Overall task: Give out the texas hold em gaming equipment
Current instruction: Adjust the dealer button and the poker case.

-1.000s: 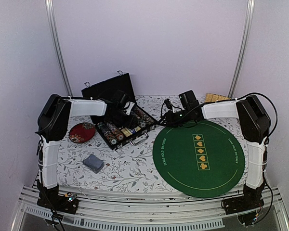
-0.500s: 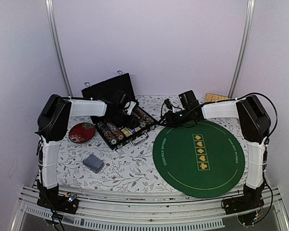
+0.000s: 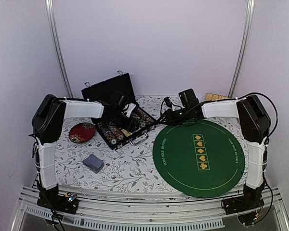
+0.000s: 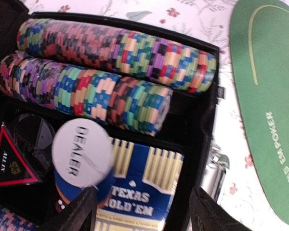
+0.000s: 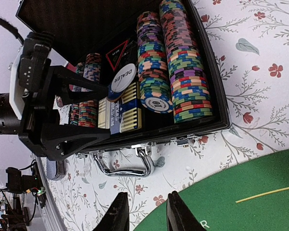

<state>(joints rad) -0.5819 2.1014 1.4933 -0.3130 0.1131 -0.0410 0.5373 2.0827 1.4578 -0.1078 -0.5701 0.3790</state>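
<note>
Striped poker chips (image 4: 111, 45) lie in rows inside the open black case (image 3: 108, 89). A white DEALER button (image 4: 82, 153) tops a blue and an orange disc, beside a blue Texas Hold'em card box (image 4: 144, 187). My left gripper (image 4: 144, 214) hangs open just above that box and the button, holding nothing. From the right wrist view the left gripper (image 5: 108, 110) straddles the box, with the chips (image 5: 183, 72) to its right. My right gripper (image 5: 147, 214) is open and empty over the tablecloth near the case handle (image 5: 130, 163). A grey-blue card deck (image 3: 93, 162) lies on the cloth.
A round green felt mat (image 3: 198, 156) covers the right half of the table. A dark-red dish (image 3: 82, 132) sits left of the case. The raised case lid (image 5: 86, 24) stands behind the chips. A tan slatted object (image 3: 216, 97) lies at the back right.
The left arm's elbow has swung a little to the left while its gripper stays over the case. The right arm has barely moved.
</note>
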